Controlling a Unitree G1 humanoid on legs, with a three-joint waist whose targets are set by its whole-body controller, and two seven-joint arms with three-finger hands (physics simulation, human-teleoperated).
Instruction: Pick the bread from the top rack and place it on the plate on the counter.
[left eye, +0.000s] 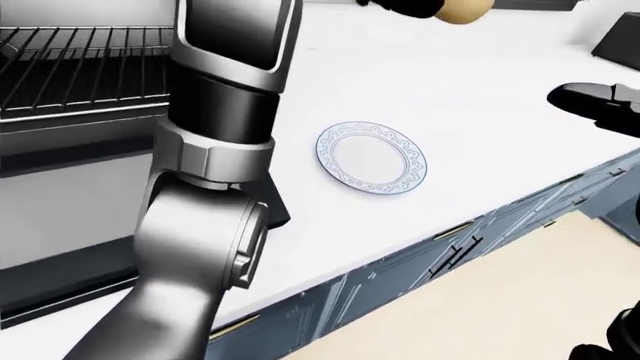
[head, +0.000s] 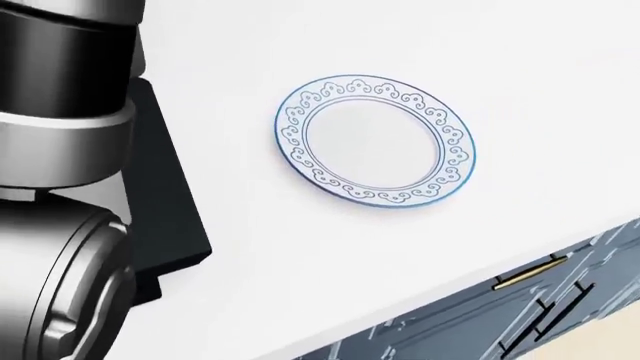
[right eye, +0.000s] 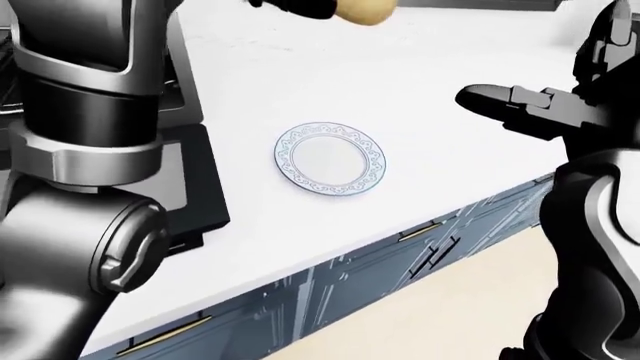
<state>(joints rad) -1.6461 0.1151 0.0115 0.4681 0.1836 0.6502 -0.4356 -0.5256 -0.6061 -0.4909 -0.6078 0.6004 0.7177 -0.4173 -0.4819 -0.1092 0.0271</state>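
The bread (right eye: 366, 9), a tan roll, hangs at the top edge of the eye views, well above the counter and up and right of the plate. The dark fingers (right eye: 300, 6) of my left hand close on it, mostly cut off by the frame. My left arm (left eye: 215, 150) rises through the left of the views. The plate (head: 375, 140) is white with a blue patterned rim, lies on the white counter (head: 520, 90) and holds nothing. My right arm shows at the right edge of the eye views.
The oven's wire rack (left eye: 80, 60) and its open black door (right eye: 200, 187) are at the left. Blue cabinet fronts with gold handles (head: 530, 274) run below the counter edge. A beige floor (left eye: 480, 315) lies beyond.
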